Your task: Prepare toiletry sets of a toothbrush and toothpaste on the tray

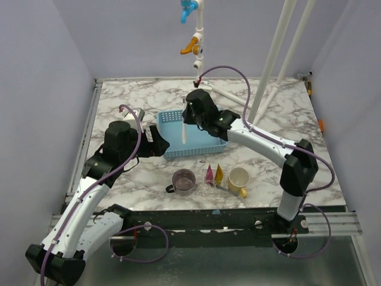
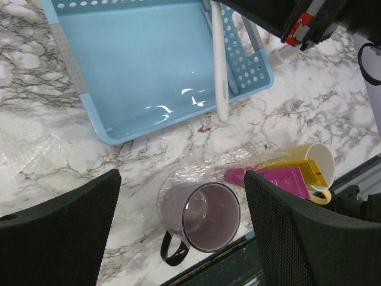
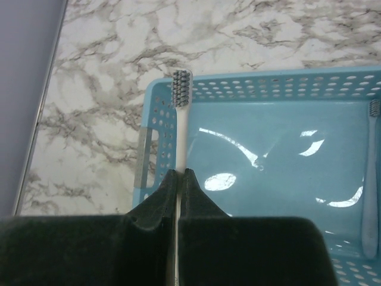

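Right tool (image 3: 179, 179): closed on a white toothbrush (image 3: 181, 113). The fingers clamp the handle and the bristle head projects beyond the fingertips. In the right wrist view the head lies over the perforated corner wall of the blue basket (image 3: 262, 89). Contact between brush and basket cannot be determined.

Second toothbrush (image 3: 371, 179): pale, lying inside the basket along its right side in the right wrist view.

Left tool (image 2: 181, 185): open, fingers spread wide with nothing between them. It hangs beside the basket on the left, above the tabletop (image 1: 131, 95), and looks down on the mugs and tubes.

Tray (image 2: 220, 162): clear, visible only as a sheen on the marble, near the front edge of the tabletop, apart from the basket.

Pink tube (image 1: 209, 173) and yellow tube (image 1: 219, 173): standing side by side, just beside each other, between the purple mug (image 1: 183, 180) and the yellow mug (image 1: 239, 180). They appear to stand on the tray. Whether the mugs rest on the tray or beside it cannot be determined.
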